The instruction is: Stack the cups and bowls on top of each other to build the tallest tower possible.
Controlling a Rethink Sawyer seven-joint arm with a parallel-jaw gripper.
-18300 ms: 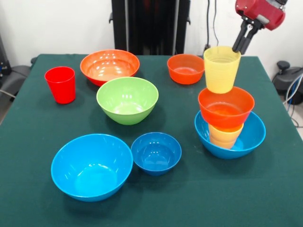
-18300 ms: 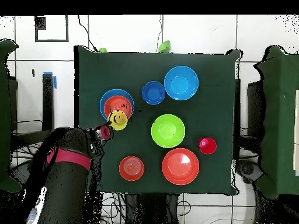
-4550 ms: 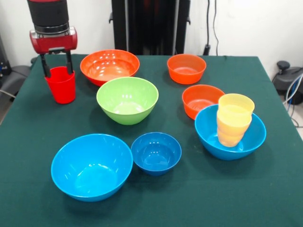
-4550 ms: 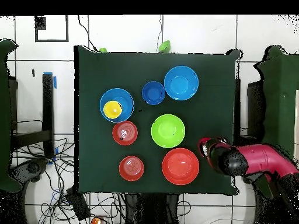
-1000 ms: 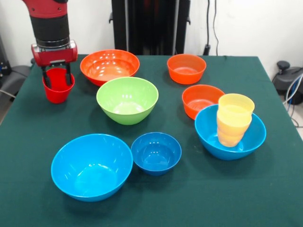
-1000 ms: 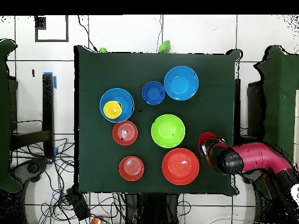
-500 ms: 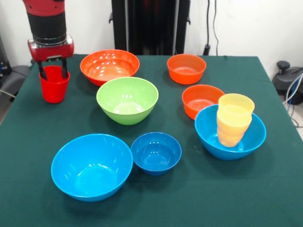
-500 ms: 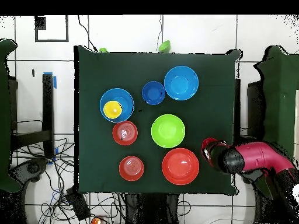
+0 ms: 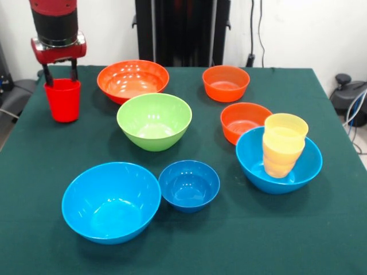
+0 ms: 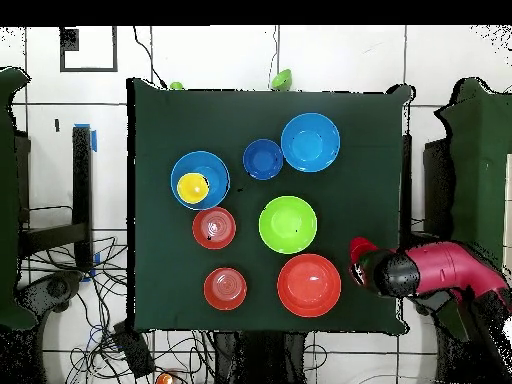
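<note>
Dark green tablecloth (image 9: 241, 240), white wall (image 9: 287, 34), black cables (image 9: 256, 28)

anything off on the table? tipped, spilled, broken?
Nothing stands out. All bowls sit upright; the yellow cups lean slightly in the light-blue bowl. The tool straddles the upright red cup's rim near the table's edge.
</note>
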